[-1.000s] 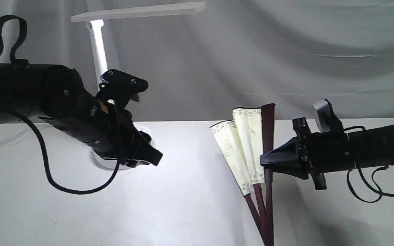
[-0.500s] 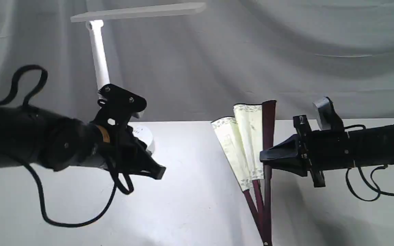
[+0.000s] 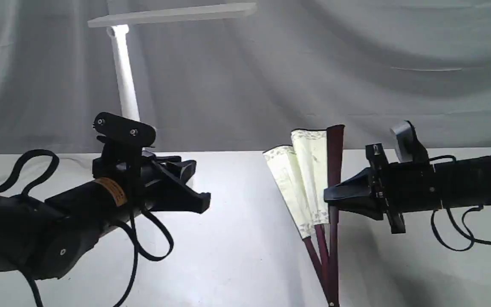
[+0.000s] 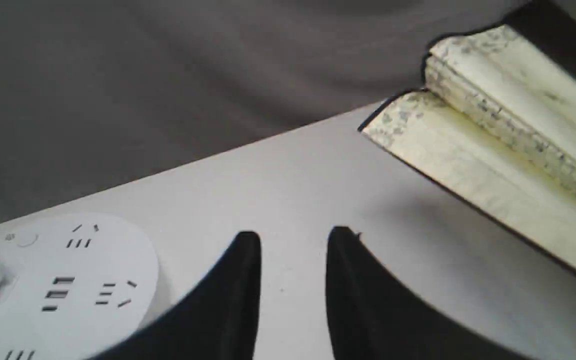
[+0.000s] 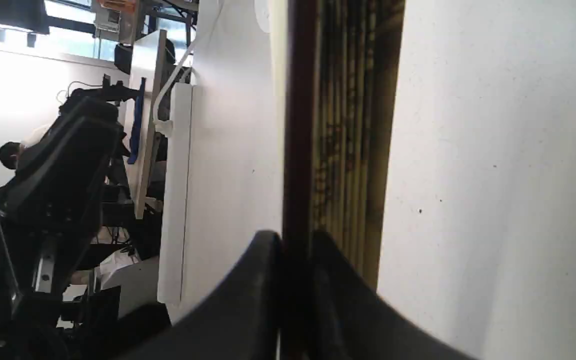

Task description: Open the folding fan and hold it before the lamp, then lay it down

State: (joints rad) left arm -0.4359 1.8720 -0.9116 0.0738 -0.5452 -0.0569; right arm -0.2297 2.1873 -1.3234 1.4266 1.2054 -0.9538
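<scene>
At the far left, the lamp (image 3: 124, 76) is standing at the back of the white surface (image 3: 237, 238), its flat bar head reaching rightward overhead. Just right of it, the left hand (image 3: 198, 184) is hovering above the surface, pointing toward the fan. Its fingers are sitting partly apart, with a clear gap between them and nothing in it.

Right of centre, the folding fan (image 3: 309, 179) is being held upright, well apart from the lamp. Only a few cream pleats are leaning out to the left, and the rest are bunched against the dark maroon guard (image 3: 335, 162). The right hand (image 3: 330, 200) is reaching in from the right, clamped tight on that guard.

Opening appears to be only just under way. Spreading the fan fully, showing it before the lamp and laying it down all seem to be left.
</scene>
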